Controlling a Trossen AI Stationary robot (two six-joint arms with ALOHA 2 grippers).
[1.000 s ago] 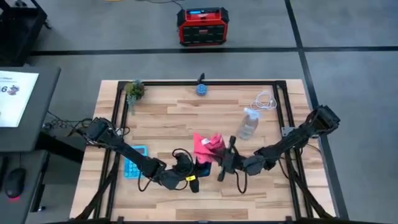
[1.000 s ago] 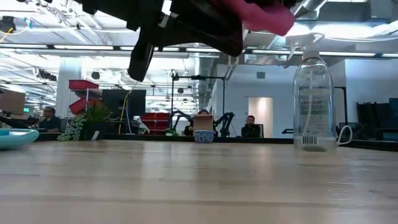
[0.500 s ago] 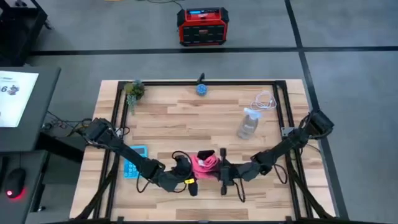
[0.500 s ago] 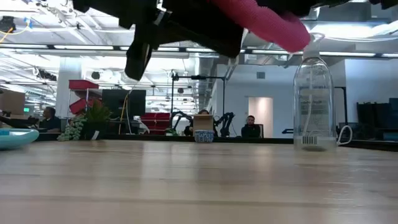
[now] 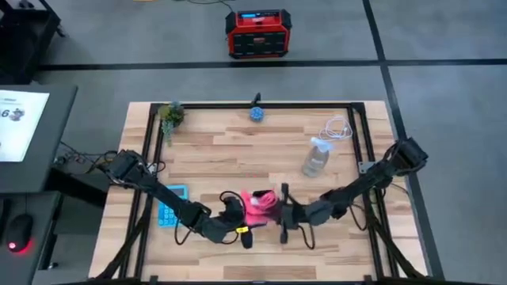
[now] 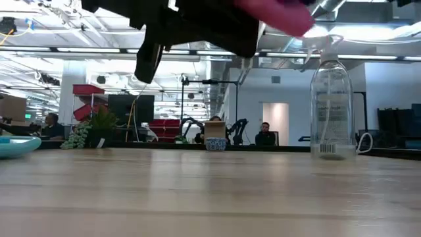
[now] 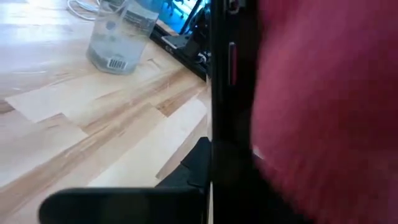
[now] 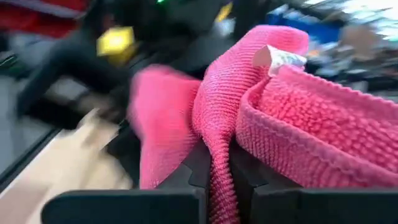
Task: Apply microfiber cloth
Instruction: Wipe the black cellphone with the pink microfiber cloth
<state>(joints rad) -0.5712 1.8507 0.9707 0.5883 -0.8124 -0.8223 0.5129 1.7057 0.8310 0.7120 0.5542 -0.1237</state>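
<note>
we see both arms meeting near the front middle of the table (image 5: 238, 150). the right gripper (image 5: 279, 210) has its jaws clamped on a fold of the microfiber cloth (image 5: 259, 203); in its wrist view the pink fabric is pinched between the two dark fingers (image 8: 186, 180). the cloth is bunched and held above the tabletop, pressed against a black phone (image 7: 233, 106) held on edge at the left gripper (image 5: 238, 222) (we cannot tell how the left jaws stand). a clear spray bottle (image 5: 315, 158) stands to the far right of the cloth, well apart, with a white cable (image 5: 337, 129) beyond it. a light-blue calculator (image 5: 171, 204) lies to the left, under the left arm.
</note>
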